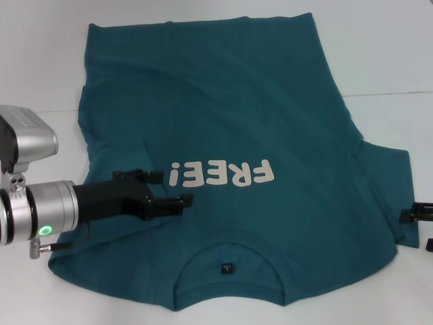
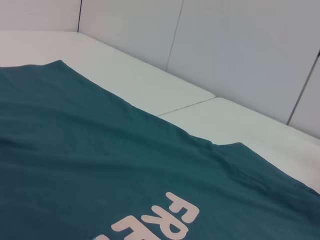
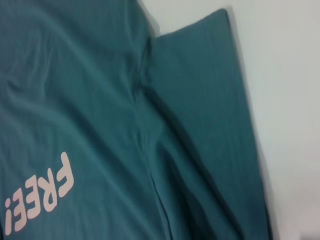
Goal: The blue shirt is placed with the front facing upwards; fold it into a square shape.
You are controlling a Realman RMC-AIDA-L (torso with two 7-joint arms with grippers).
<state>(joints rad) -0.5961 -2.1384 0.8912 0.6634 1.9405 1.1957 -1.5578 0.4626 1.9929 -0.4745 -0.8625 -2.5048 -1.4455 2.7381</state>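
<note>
**Left gripper over shirt chest, right gripper at sleeve edge**

Left gripper [image 1: 166, 188] reaches in from the left, low over the blue shirt [image 1: 230, 115], black fingers [image 1: 169, 203] spread apart with nothing between them, tips just beside the "FREE!" lettering [image 1: 223, 175]. Left sleeve looks folded inward on top of the shirt near the arm. Right gripper [image 1: 421, 215] only partly in view at the right edge, by the outspread right sleeve [image 1: 389, 176]; can't tell how its fingers stand. Shirt lies flat, front up, on the white table [image 1: 379, 54], collar and neck label [image 1: 226, 269] nearest the robot, hem far. Right wrist view: sleeve flat, seam creased.
</note>
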